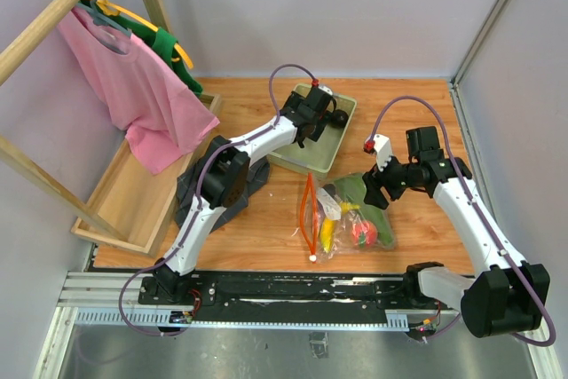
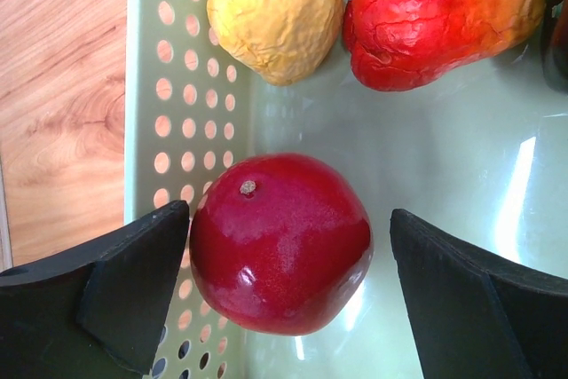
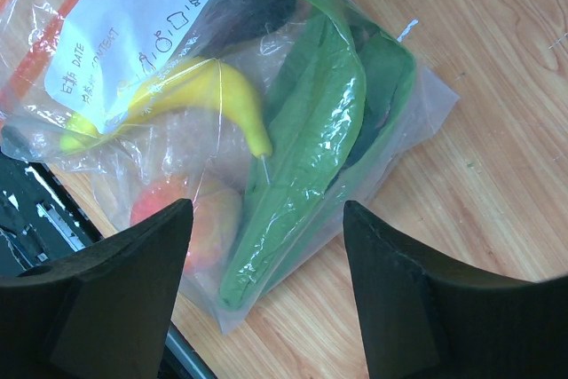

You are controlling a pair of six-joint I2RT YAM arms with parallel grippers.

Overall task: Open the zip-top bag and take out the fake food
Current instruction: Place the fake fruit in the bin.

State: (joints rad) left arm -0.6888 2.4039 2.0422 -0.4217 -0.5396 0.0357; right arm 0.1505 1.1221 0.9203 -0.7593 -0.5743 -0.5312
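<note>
Right tool (image 3: 266,219) gapes over the zip-top bag (image 3: 417,104) of fake food (image 3: 204,95), near-right on the tabletop (image 1: 257,228); left tool (image 2: 288,237), also spread, sits in the far tray (image 2: 177,86). Slippery, light film, I'd judge: pinch the stiffer zip strip (image 1: 307,210).

Bright, even light from above fills all 3 views, leaving only soft, short shadows on the wooden counter (image 1: 266,228). White glare streaks the pale green tray (image 2: 444,130) floor, the red apple (image 2: 280,255) and the crinkled zip-top bag (image 3: 426,104). Focus is sharp throughout.
</note>
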